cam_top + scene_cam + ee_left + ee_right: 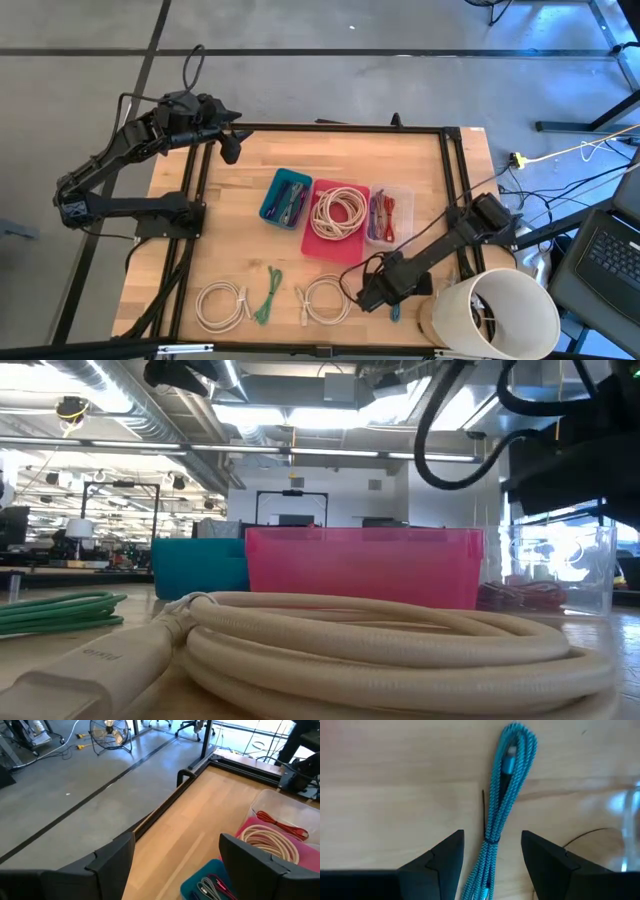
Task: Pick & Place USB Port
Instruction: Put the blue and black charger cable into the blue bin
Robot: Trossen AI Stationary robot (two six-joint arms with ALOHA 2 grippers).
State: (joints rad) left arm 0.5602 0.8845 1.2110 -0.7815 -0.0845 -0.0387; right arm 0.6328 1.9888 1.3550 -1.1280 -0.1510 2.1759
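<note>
From above, my right gripper (492,852) covers most of the blue braided cable (502,790). It is a coiled, tied bundle. My fingers straddle it half-open, gripping nothing.

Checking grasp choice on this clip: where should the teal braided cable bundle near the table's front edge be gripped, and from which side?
Grip the teal braided cable at its narrow tied waist, coming straight down from above. It lies flat on the wooden table, and the right end effector already straddles that waist, open; the strands are gathered tightest there.
</note>
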